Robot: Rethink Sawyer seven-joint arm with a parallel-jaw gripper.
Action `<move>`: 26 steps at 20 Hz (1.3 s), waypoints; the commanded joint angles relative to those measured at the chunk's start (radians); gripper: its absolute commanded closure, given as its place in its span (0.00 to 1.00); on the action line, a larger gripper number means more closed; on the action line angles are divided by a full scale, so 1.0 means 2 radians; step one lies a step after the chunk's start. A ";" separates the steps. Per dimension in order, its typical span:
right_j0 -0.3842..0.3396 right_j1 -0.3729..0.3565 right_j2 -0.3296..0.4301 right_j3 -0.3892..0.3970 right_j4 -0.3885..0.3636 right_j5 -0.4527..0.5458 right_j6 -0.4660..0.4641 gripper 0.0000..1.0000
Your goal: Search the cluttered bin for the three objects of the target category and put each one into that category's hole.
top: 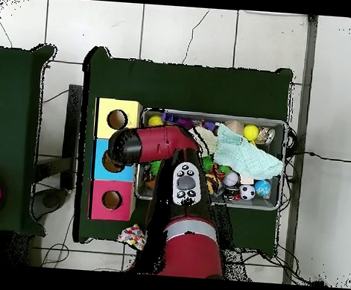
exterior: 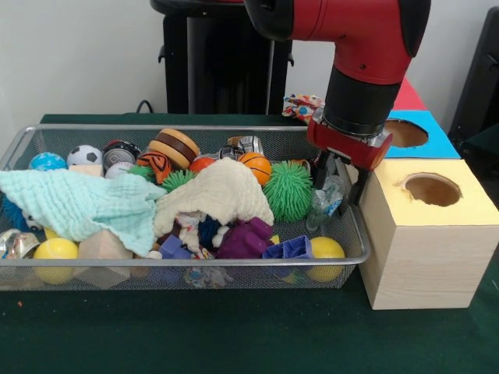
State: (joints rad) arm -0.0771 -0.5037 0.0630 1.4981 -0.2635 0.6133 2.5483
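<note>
The wire mesh bin (exterior: 195, 263) is full of toys and cloths; it also shows in the overhead view (top: 281, 167). My gripper (exterior: 340, 188) hangs inside the bin's right end, beside the yellow-topped box. Its jaws are open around a clear bluish plastic bottle (exterior: 326, 201), upright and low in the bin. The blue-topped box (exterior: 438, 142) with its round hole (exterior: 405, 132) stands just behind my wrist. In the overhead view my arm (top: 145, 146) covers the gripper, the bottle and part of the blue box (top: 101, 166). No other clear bottle shows.
The yellow-topped box (exterior: 425, 234) stands against the bin's right end, and the red-topped box (exterior: 408, 98) lies behind the blue one. A mint cloth (exterior: 86, 204), a cream cloth (exterior: 218, 193), a green spiky ball (exterior: 289, 191), several balls and metal cans (exterior: 118, 156) fill the bin.
</note>
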 commanded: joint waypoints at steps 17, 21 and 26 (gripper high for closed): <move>0.044 0.112 -0.043 -0.030 -0.016 -0.045 0.055 0.00; 0.065 0.128 -0.069 -0.041 -0.017 -0.061 0.077 0.00; 0.072 0.142 -0.080 -0.046 -0.005 -0.075 0.080 0.00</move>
State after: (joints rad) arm 0.0680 -0.4593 -0.1044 1.4128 -0.2627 0.6059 2.5483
